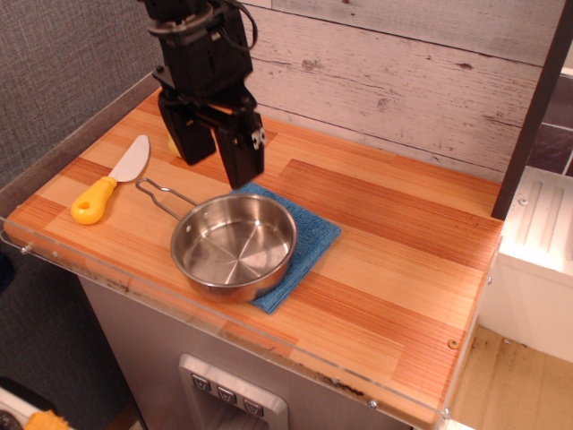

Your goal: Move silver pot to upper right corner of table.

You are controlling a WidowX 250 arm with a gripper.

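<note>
The silver pot (234, 248) is a shallow shiny steel pan resting on a blue cloth (309, 238) near the front middle of the wooden table (394, 260). Its thin wire loop handle (161, 196) points to the back left. My black gripper (218, 163) hangs open and empty just behind the pot's back rim, above the table, with its two fingers spread apart. It holds nothing.
A knife with a yellow handle (106, 186) lies at the left of the table. A yellow potato (175, 143) is mostly hidden behind my gripper. A plank wall runs along the back, and a dark post (533, 112) stands at the right.
</note>
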